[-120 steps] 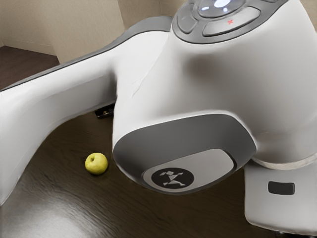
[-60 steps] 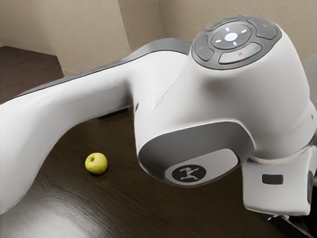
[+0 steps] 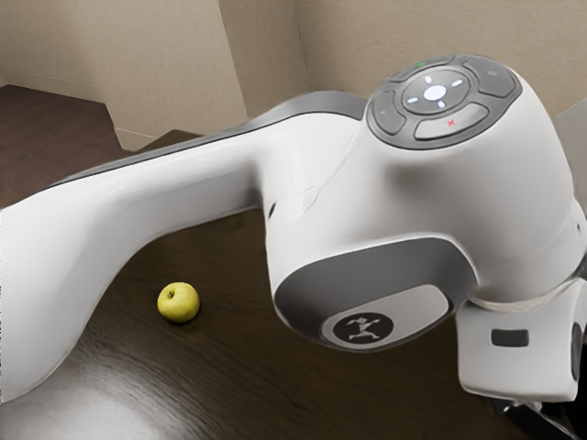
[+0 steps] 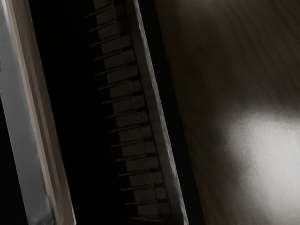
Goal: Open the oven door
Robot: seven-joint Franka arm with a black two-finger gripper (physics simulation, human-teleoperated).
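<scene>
"White arm (image 3: 413,192), one, with a grey-rimmed button panel (image 3: 436,92) glowing on its joint. Where is it reaching?"

"From the exterior view's left across to its right, over a dark wood table (image 3: 211,390). The white end block (image 3: 509,362) is hanging near the lower right of that view."

"Gripper (image 3: 530,419), black, one. Condition?"

"Part of it is peeking out under the end block. Whether it is standing open or closed, I cannot tell."

"Next lot: the oven door (image 4: 21,136)."

"The wrist view is dim, so I am listing this one with caution: it is probably the grey slab with the tan, layered edge. A broad black gap (image 4: 61,70) is running between it and a row of dim slats (image 4: 129,122). Alongside the slats, a thin greyish strip (image 4: 161,122) is running, then a black band (image 4: 173,108), then the wood, which is catching a pale patch of light."

"Sundries?"

"Apple (image 3: 178,302), yellow, one, stem hollow showing. It is resting on the table, apart from the arm in the exterior view. Beige walls (image 3: 174,73) are standing behind, and a dark reddish-brown floor (image 3: 46,133) is showing at that view's far left."
</scene>
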